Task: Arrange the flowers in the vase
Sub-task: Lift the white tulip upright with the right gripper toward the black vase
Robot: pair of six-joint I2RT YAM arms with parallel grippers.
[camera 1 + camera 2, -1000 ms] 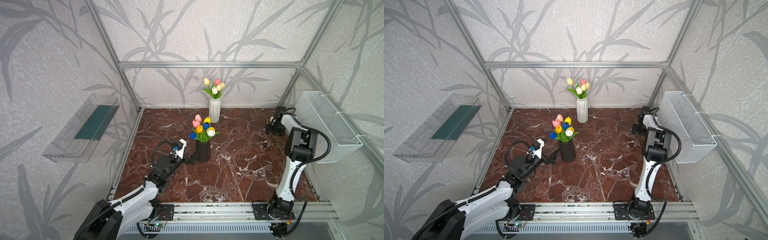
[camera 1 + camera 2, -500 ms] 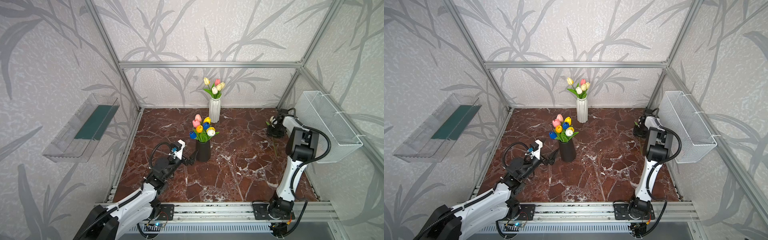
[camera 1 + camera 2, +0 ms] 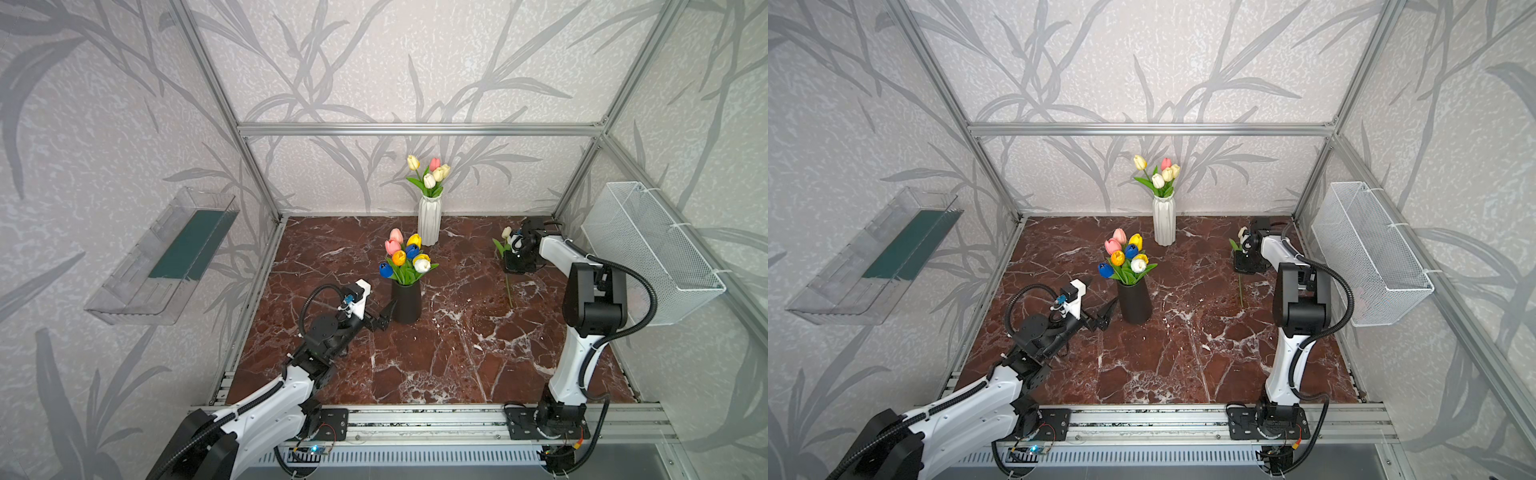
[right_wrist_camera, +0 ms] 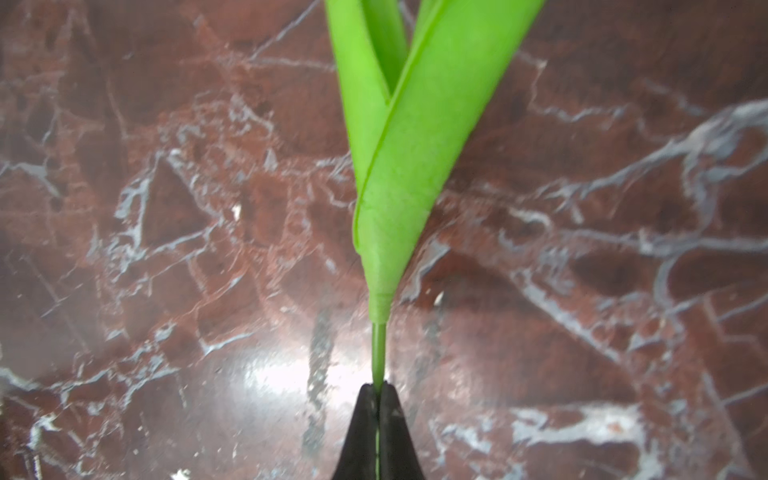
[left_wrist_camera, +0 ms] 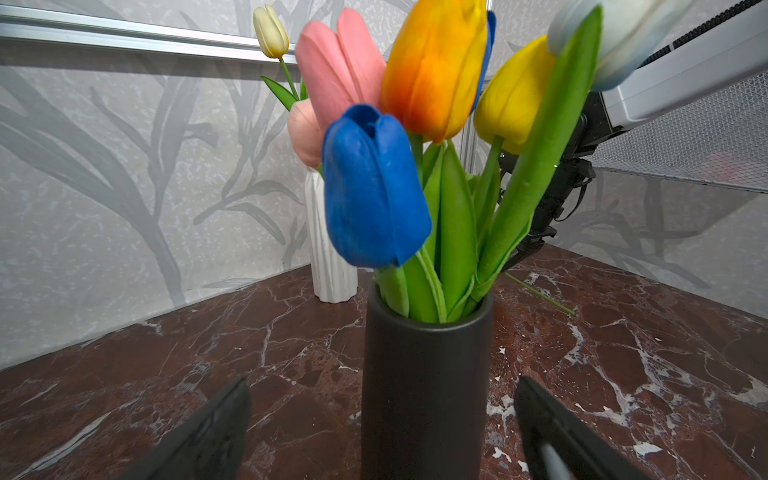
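Marble floor (image 3: 436,353): right tool (image 4: 378,390) pinches tulip (image 4: 390,187) by stem, head toward back wall (image 3: 332,178); left tool (image 5: 382,382) spread.

Glossy marble tabletop (image 3: 457,353); matt black vase (image 3: 406,305); ribbed white vase (image 3: 429,224); wire-mesh basket (image 3: 652,249); smooth rubbery tulip (image 4: 399,166).

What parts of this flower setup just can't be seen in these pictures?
- Right wrist view: head of the held tulip in the right end effector, cut off by the frame edge.
- Left wrist view: black vase base, cut off by the edge; white vase mouth, behind a pink tulip.
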